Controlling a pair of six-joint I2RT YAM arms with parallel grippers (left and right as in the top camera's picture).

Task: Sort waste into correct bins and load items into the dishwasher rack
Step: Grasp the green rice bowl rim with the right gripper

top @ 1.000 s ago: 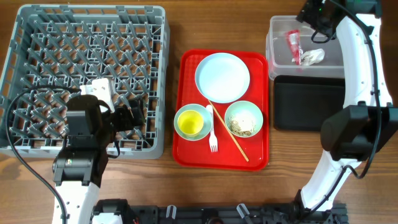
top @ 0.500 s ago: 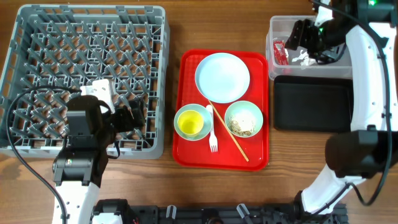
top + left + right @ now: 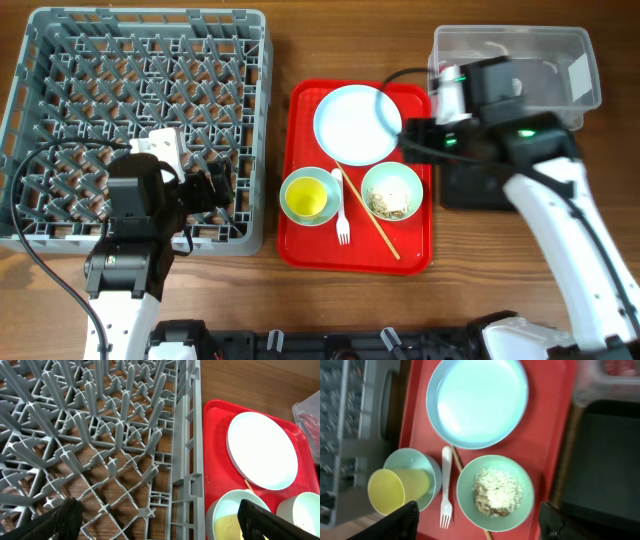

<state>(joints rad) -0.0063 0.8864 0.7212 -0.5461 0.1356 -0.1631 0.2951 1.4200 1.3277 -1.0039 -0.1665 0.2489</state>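
At the far left the rack [image 3: 135,60] fills its side of the table [image 3: 290,40]. Its left and top walls lie close to the edges of the overhead view. The left gripper [image 3: 162,517] hangs over the rack's lower right corner, jaws spread wide, gripping nothing. A narrow strip of bare wood separates the rack's right wall from the red tray [image 3: 305,250]. More open wood lies above and below the red tray.

We count one rack, one red tray, one plate [image 3: 358,123], two bowls, one cup [image 3: 305,198], one fork [image 3: 341,212], one stick [image 3: 378,228], one tub [image 3: 520,55] and one black tray [image 3: 470,190]. The plate sits at the top of the red tray. Below it, the left bowl [image 3: 290,180] holds the cup, and the right bowl [image 3: 392,190] holds the rice [image 3: 497,490]. The fork and stick lie between the two bowls.

The right gripper [image 3: 480,522] hovers over the red tray's right side, jaws well apart and holding nothing. Its arm covers much of the black tray. The tub stands just above that, at the table's top right.

The right wrist view shows the cup standing upright in its bowl, and the overhead view shows its round mouth. The left wrist view catches the wrapper [image 3: 311,422] inside the tub, mostly hidden by the arm from overhead.
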